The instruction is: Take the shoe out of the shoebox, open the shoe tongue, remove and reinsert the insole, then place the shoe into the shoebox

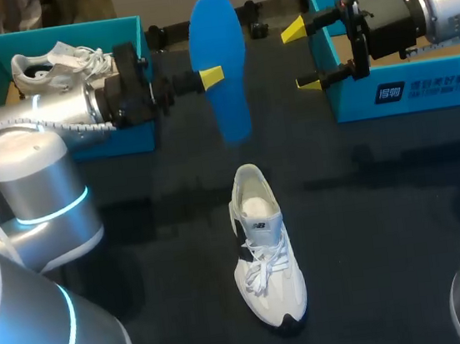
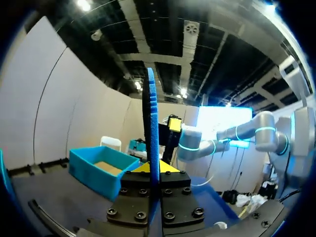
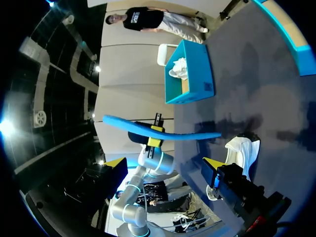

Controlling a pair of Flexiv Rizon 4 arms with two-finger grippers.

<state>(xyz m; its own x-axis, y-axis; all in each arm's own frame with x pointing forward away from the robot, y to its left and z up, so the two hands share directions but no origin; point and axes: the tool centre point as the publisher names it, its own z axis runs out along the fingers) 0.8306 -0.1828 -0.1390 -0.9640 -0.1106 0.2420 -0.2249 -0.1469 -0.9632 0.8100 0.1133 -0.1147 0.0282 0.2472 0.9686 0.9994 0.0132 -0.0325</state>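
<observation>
My left gripper (image 1: 217,76) is clamped on the blue insole (image 1: 218,64) and holds it on edge in the air above the far middle of the dark table (image 1: 137,234). From overhead only one yellow tip shows, the other being hidden behind the foam. In the left wrist view the insole stands edge-on between both fingers and splits the scene in two. My right gripper (image 1: 301,57) hangs spread wide and empty in front of the right shoebox (image 1: 388,94), apart from the insole. The white shoe (image 1: 264,247) lies upright in the middle of the table, toe toward the near edge and laces loose. A dark mark on its side is too small to make out. From the right wrist it is partly covered by my own finger. The left shoebox (image 1: 54,34) sits at the far left corner, its front wall largely masked by my left arm (image 1: 47,119). A second shoe (image 1: 49,67), also white, lies inside it. The right shoebox, at the far right corner, is cut off at the frame's edge and crossed by my right arm (image 1: 436,0). A dark label (image 1: 390,92) with white print is on its front wall.
</observation>
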